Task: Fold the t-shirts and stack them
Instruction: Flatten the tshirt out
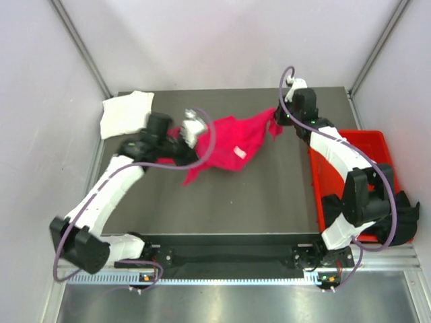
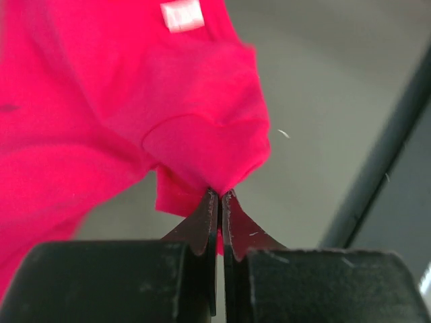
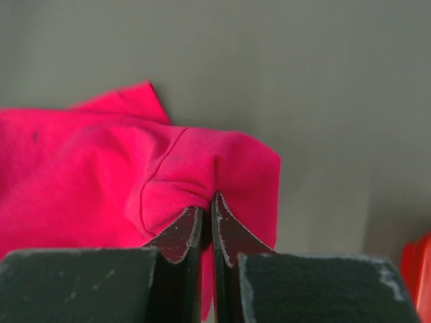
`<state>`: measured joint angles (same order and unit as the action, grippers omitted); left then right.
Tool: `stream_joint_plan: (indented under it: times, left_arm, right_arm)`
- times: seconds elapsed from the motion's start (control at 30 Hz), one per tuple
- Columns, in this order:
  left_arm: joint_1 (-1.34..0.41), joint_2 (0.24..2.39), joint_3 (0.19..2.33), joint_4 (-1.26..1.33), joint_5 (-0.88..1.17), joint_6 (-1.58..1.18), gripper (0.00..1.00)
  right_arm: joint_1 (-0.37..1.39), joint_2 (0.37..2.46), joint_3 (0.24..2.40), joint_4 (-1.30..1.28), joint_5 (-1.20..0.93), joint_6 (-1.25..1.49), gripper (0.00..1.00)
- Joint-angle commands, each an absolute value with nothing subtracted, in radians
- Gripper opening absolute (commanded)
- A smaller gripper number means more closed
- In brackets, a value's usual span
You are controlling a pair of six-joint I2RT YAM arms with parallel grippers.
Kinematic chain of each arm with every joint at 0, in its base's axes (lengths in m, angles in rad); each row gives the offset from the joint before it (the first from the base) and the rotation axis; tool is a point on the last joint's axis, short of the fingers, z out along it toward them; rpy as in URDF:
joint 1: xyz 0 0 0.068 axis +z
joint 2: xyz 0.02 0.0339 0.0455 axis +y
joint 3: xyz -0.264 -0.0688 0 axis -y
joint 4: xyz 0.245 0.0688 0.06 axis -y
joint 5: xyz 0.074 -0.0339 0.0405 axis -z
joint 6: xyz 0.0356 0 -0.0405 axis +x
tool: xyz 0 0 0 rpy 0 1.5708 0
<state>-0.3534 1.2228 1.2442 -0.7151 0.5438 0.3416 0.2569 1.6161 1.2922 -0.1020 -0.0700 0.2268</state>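
1. Magenta-pink t-shirt (image 1: 229, 145): crumpled, stretched sideways over the far middle of the table (image 1: 269, 202). One edge is pinched in the closed left gripper (image 2: 220, 196), the other in the closed right gripper (image 3: 207, 200). Its small white label (image 1: 239, 153) faces up.
2. White t-shirt (image 1: 124, 113): roughly folded, at the far left corner, overhanging the left edge.

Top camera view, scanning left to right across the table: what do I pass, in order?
white t-shirt → left gripper → pink t-shirt, held between both grippers → right gripper → red bin
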Motion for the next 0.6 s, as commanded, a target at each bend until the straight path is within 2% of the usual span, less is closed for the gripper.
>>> stream_joint_plan:
  times: [0.0,0.2,0.27,0.3,0.37,0.4,0.43,0.47,0.5,0.57]
  left_arm:
    - [-0.570,1.273,1.181,-0.710,0.448,0.380,0.00]
    - [-0.900,1.449,1.212,-0.654,0.414,0.387,0.00]
    - [-0.997,1.535,1.242,-0.652,0.416,0.387,0.00]
    - [-1.023,1.564,1.270,-0.647,0.419,0.388,0.00]
    - [-1.083,1.646,1.293,-0.640,0.436,0.397,0.03]
    - [-1.097,1.670,1.314,-0.638,0.451,0.402,0.33]
    - [-1.121,1.690,1.325,-0.643,0.465,0.409,0.54]
    - [-1.127,1.724,1.334,-0.656,0.471,0.420,0.93]
    - [-1.131,1.733,1.354,-0.667,0.475,0.423,0.99]
    - [-1.132,1.724,1.367,-0.686,0.463,0.439,0.99]
  right_arm:
    - [0.227,1.617,1.278,-0.018,-0.003,0.182,0.00]
    - [0.153,1.748,1.400,-0.072,-0.008,0.219,0.00]
    - [0.147,1.772,1.466,-0.112,-0.005,0.216,0.04]
    - [0.147,1.795,1.486,-0.135,0.024,0.215,0.06]
    - [0.141,1.810,1.538,-0.153,0.046,0.218,0.21]
    - [0.141,1.825,1.554,-0.175,0.052,0.224,0.30]
    - [0.137,1.830,1.568,-0.189,0.060,0.225,0.49]
    - [0.135,1.835,1.594,-0.207,0.067,0.229,0.58]
    - [0.135,1.833,1.604,-0.253,0.074,0.236,0.64]
    - [0.137,1.812,1.603,-0.293,0.121,0.251,0.69]
